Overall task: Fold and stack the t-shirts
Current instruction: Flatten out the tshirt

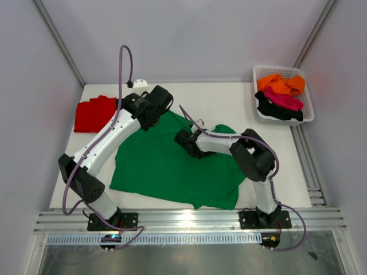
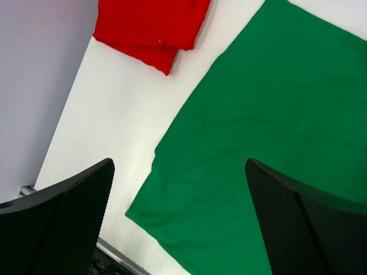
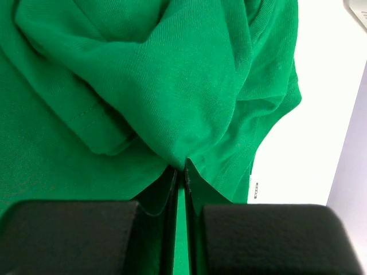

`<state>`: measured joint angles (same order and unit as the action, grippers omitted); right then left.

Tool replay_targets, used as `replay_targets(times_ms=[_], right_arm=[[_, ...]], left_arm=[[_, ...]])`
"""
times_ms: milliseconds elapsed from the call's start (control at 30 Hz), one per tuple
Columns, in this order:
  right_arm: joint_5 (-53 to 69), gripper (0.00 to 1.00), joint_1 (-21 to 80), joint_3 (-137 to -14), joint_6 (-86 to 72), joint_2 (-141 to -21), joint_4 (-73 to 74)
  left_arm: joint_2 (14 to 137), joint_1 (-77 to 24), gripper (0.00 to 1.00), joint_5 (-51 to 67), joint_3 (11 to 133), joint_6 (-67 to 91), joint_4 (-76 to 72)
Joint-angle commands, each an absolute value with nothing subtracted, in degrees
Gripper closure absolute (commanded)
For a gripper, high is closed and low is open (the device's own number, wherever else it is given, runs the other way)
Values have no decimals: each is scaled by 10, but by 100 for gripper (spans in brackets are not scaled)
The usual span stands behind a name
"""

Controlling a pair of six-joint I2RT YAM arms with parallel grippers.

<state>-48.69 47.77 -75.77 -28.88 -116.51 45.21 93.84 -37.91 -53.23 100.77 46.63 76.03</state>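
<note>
Aluminium rail (image 1: 189,217) is running along the near edge of the white worktop (image 1: 229,97), carrying the bases of both arms. Just beyond it, the bright green t-shirt (image 1: 160,166) is lying across the middle of the worktop. Its left part is spreading out fairly flat, while its right part is bunching into loose folds.

The right hand (image 3: 179,169) is reaching leftward over the shirt's far right part. In the right wrist view its two fingers are standing almost together, pinching a raised ridge of the green cloth between their tips, and creases are fanning away from that ridge. A small white label is showing at the shirt's edge beside the bare worktop.

The left hand (image 2: 179,172) is hanging above the shirt's far left edge with its fingers spread wide and nothing between them. Its wrist view is looking down on the flat green cloth and a strip of white worktop.

Farther back on the left, the red t-shirt (image 1: 94,113) is lying folded near the wall, apart from the green one.

At the far right corner, the white mesh basket (image 1: 258,71) is sitting on the worktop. It is holding an orange t-shirt (image 1: 281,84) at the back, a magenta t-shirt (image 1: 284,100) in the middle and a black t-shirt (image 1: 272,109) nearest, all crumpled together.
</note>
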Motion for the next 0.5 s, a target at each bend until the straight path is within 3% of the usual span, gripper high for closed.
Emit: replay_targets(times_ms=[0,467], right_arm=[[-516,92,477,-770,-304,-1147,442],[-582,92,425,-914,-197,-1079,433]], left_arm=[[917,-378,2,-532,998,495,763],[927,-378,2,-513,990,498,746]])
